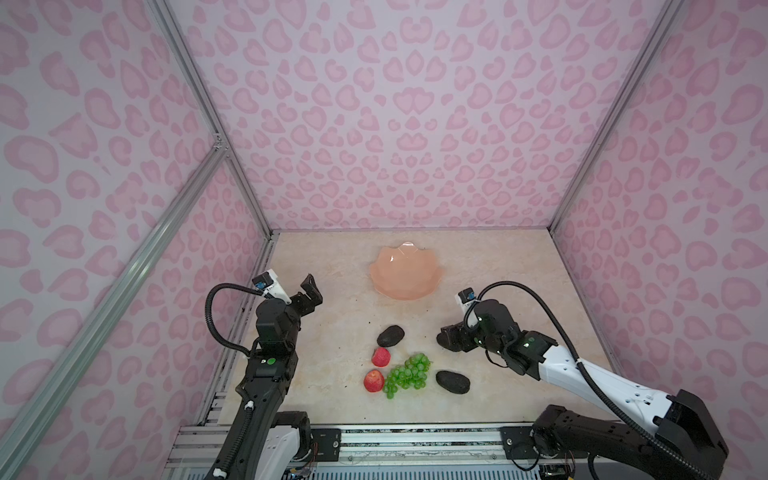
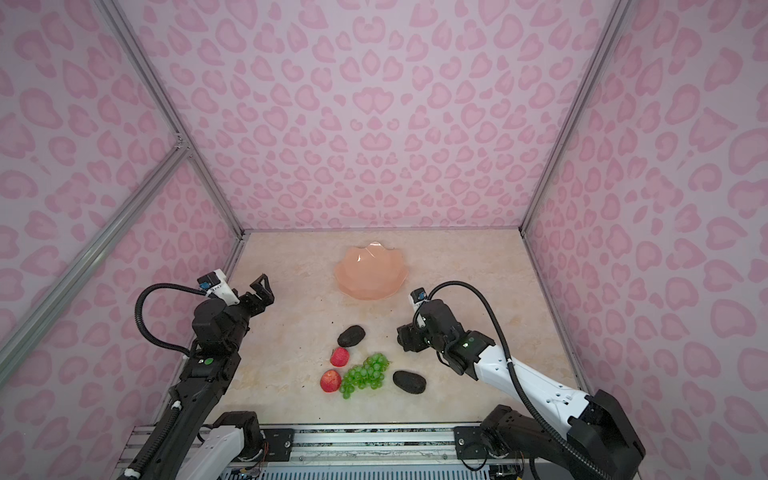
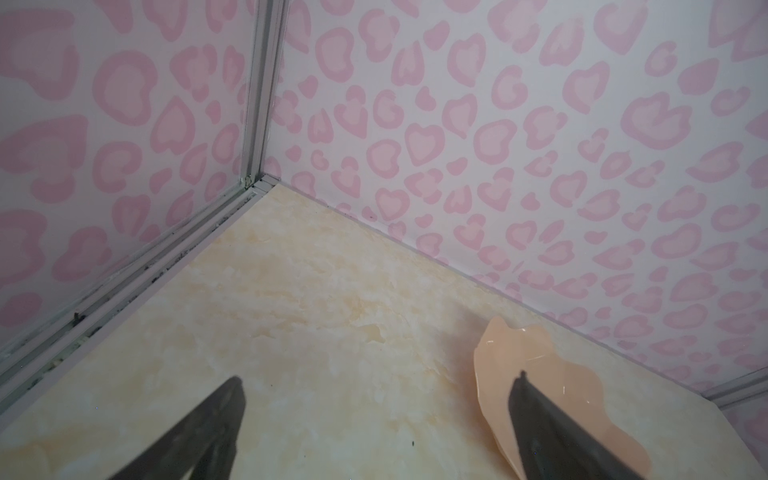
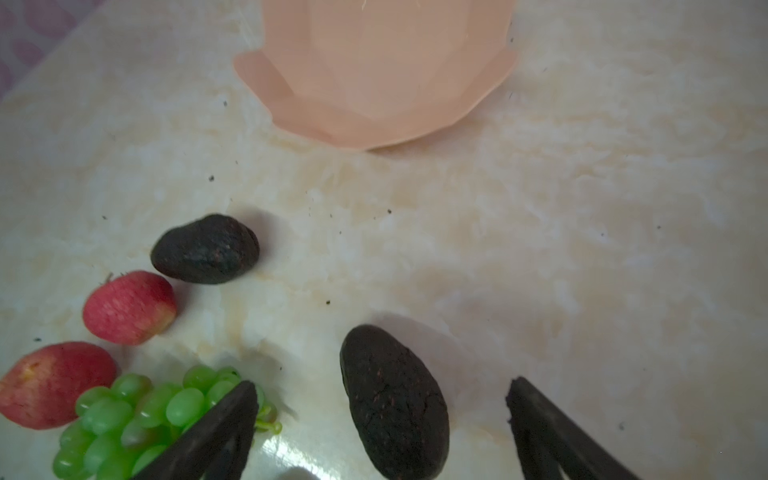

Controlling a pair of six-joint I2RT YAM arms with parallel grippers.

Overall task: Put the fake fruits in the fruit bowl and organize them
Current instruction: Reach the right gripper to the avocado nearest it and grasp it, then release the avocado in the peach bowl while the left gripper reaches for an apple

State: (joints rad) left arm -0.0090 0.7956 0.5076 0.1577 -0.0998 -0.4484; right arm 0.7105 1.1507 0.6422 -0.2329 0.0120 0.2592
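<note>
Right wrist view showed the right gripper (image 4: 380, 419) with its fingers (image 4: 216, 432) spread wide on either side of an avocado (image 4: 395, 403) that lay on the table (image 4: 582, 249), not yet touched by either finger. Its long axis pointed roughly toward the bowl (image 4: 374, 75), which stood empty further back. Nearby lay a second avocado (image 4: 205, 249), two strawberries (image 4: 129, 307) and the grapes (image 4: 137, 415); a third avocado (image 1: 453, 381) sat near the front edge in a top view.

Judging by this, the step in hand was the pick of that avocado. To do it well, the gripper would likely need to come down until the fingers bracket the widest part of the body, then close across the short axis, since the rough oval could roll or squirt out if pinched near a tapered end. One finger hung close to the grapes, so the descent should stay clear of them.

Left gripper (image 1: 312, 293) hung wide open and empty beside the bowl (image 1: 405, 272), well apart from the fruit.
</note>
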